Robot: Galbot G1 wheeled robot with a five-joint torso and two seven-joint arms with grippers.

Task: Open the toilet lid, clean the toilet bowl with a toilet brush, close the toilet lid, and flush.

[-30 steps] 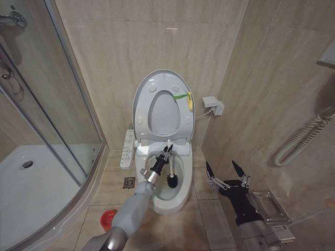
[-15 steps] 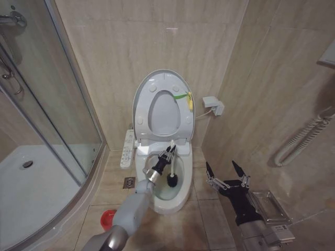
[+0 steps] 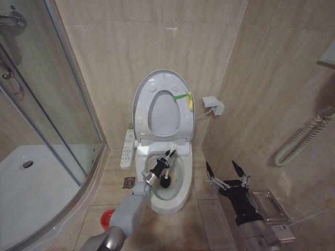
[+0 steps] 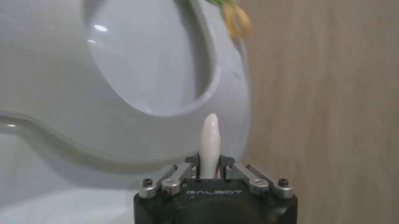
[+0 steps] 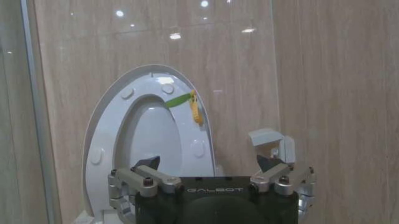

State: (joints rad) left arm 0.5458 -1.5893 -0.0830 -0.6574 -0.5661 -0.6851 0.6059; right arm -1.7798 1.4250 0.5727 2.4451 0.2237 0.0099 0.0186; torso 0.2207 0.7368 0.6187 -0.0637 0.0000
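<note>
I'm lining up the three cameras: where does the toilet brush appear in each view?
Head view: toilet brush slants into the toilet bowl, held by the left gripper.
Left wrist view: its white handle tip rises between the gripper fingers.
Right wrist view: not in it.
Shared landmark: the green-yellow tag on the raised seat.

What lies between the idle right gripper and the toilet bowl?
In the head view, only bare floor tile separates the open right gripper from the toilet bowl; nothing stands there.
</note>
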